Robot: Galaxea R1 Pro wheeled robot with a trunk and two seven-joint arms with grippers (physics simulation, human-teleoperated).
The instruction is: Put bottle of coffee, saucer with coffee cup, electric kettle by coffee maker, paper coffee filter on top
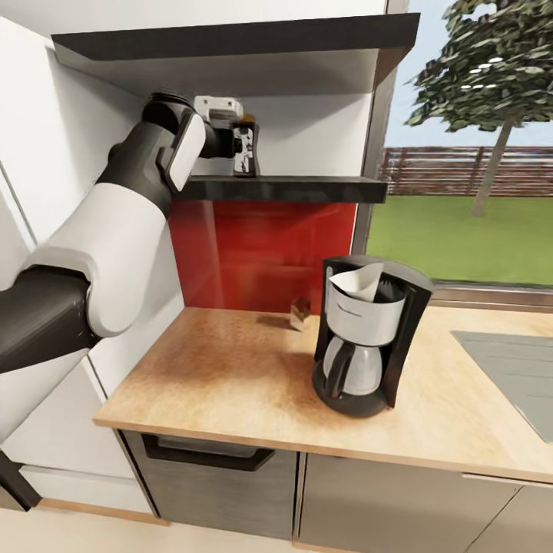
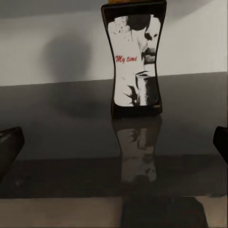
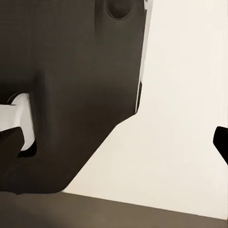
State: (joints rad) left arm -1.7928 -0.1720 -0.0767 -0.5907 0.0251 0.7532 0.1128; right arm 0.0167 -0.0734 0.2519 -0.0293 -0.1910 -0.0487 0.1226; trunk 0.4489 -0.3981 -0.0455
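one arm, the left, reaches up to the kitchen shelf [image 1: 292,189], its fingers [image 1: 230,142] level with the bottle of coffee [image 1: 246,150] that stands upright on the glossy dark slab. from the left wrist view the bottle of coffee [image 2: 135,59] stands straight ahead between the two dark fingertips [image 2: 9,145], which sit wide apart at either edge and touch nothing; the bottle's white-and-red label faces the camera and its reflection lies on the shelf [image 2: 61,142] below it. down on the table [image 1: 230,384] the coffee maker [image 1: 367,338] stands upright near the window, with the paper coffee filter [image 1: 361,283] resting in its open top. a small brown object [image 1: 299,313] sits at the back of the table against the red backsplash [image 1: 253,253], too small to tell what it is. the right wrist view shows a dark finger tip [image 3: 221,142] against a pale surface; i cannot tell how far those fingers are spread.
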